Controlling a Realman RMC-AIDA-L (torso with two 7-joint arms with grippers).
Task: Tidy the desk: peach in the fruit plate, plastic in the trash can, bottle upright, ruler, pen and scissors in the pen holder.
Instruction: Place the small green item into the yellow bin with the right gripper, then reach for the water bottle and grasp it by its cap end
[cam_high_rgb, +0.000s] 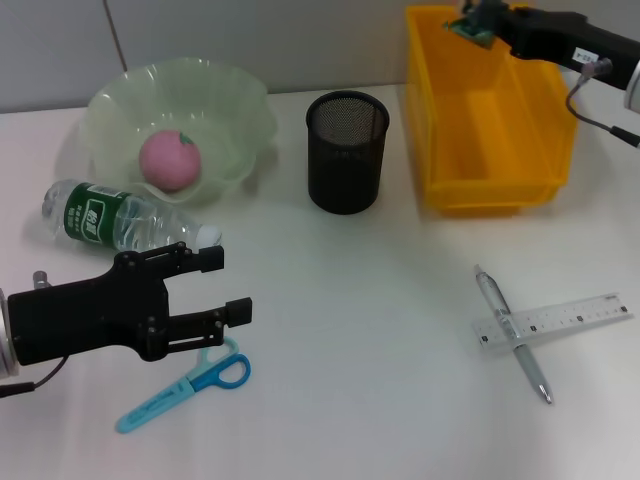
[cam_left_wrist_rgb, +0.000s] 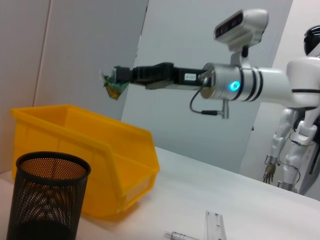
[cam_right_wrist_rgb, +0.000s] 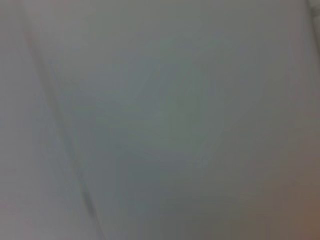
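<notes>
Scissors (cam_high_rgb: 185, 390) with blue handles lie flat at the near left edge of the worktop (cam_high_rgb: 350, 330), just under my left hand (cam_high_rgb: 220, 290), which hovers released, fingers spread, pointing across the worktop. My right hand (cam_high_rgb: 470, 22) is raised over the far end of the yellow trash can (cam_high_rgb: 490, 190) at the far right, clenched on a crumpled piece of plastic (cam_left_wrist_rgb: 114, 86). That scrap looks light and limp; I judge a pinch anywhere holds it, and it should drop freely. Peach (cam_high_rgb: 169, 159) sits in the fruit plate (cam_high_rgb: 240, 110). Bottle (cam_high_rgb: 120, 220) lies on its side. Pen (cam_high_rgb: 512, 330) crosses the ruler (cam_high_rgb: 570, 320) near the right edge; the pen holder (cam_high_rgb: 346, 150) stands mid-rear.
</notes>
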